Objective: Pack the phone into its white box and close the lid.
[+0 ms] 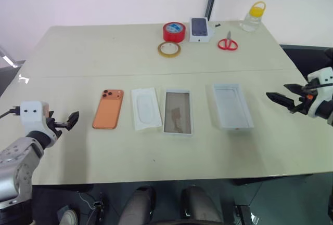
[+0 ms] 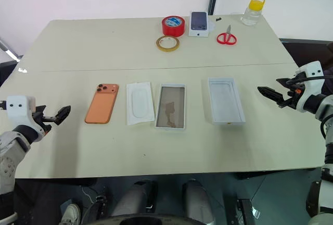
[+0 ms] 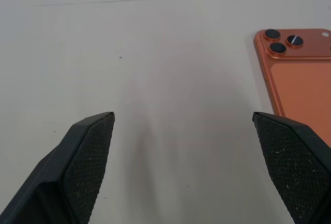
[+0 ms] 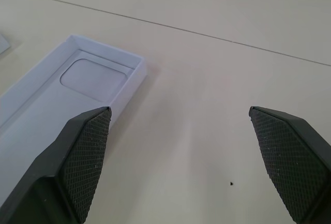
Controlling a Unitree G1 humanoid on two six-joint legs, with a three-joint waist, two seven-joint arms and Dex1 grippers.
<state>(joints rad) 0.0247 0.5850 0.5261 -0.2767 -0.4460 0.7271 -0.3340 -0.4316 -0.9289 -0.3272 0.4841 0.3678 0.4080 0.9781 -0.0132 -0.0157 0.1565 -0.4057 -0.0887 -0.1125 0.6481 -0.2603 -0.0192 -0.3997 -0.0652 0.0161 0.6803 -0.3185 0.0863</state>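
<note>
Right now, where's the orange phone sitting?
The phone lies flat on the table's left side, leftmost in the row, beside the white insert, near the open left gripper.

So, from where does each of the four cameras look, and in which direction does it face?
Left eye view: on the head, facing forward and down over the table; shows left gripper and right gripper, both open.
Right eye view: beside it, same scene, same arms.
Left wrist view: along that gripper's open fingers toward the phone.
Right wrist view: along that gripper's open fingers toward the lid.
Shared: the phone and the lid appear in both eye views too.
</note>
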